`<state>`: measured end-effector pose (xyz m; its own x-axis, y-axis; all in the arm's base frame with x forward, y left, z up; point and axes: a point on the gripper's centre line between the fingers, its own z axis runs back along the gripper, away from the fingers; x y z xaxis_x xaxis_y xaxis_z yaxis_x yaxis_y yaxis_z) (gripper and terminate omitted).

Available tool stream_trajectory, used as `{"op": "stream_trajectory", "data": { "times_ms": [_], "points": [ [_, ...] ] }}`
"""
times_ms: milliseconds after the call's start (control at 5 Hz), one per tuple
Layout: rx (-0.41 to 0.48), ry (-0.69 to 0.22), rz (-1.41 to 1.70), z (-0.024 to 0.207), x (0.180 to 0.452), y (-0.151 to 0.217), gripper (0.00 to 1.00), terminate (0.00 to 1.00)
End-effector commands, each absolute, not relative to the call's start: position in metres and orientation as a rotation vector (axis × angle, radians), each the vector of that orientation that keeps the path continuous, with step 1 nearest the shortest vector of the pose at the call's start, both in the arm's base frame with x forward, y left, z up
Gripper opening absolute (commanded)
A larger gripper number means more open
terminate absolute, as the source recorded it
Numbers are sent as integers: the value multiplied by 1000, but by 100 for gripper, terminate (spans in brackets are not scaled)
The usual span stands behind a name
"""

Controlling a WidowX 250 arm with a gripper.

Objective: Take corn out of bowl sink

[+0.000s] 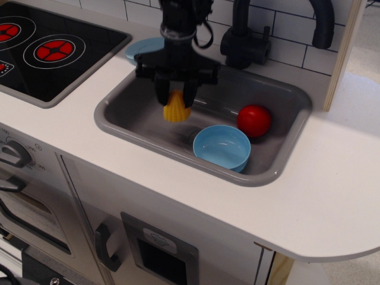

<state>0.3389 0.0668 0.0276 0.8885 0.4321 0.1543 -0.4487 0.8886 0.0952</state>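
Observation:
My black gripper [176,97] is shut on the yellow corn [176,109] and holds it over the left part of the grey sink [122,119], low above its floor. The corn hangs below the fingers with its wide end down. The light blue bowl [222,147] stands empty in the sink's front middle, to the right of the corn and apart from it.
A red ball [254,120] lies in the sink right of the bowl. A flat pale blue plate [142,47] sits on the counter behind the sink's left corner. A black faucet [246,35] stands behind the sink. A black stovetop [47,47] is at the left.

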Motion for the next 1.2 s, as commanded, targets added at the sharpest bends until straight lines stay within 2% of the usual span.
{"op": "stream_trajectory", "data": {
  "times_ms": [0,200,400,600,1000],
  "points": [
    [182,-194,470,24,356,81,0,0],
    [170,-198,488,30,358,84,0,0],
    [166,-194,483,34,360,82,100,0],
    [153,-187,480,42,357,80,100,0],
    [132,-239,441,90,348,61,100,0]
  ]
}}
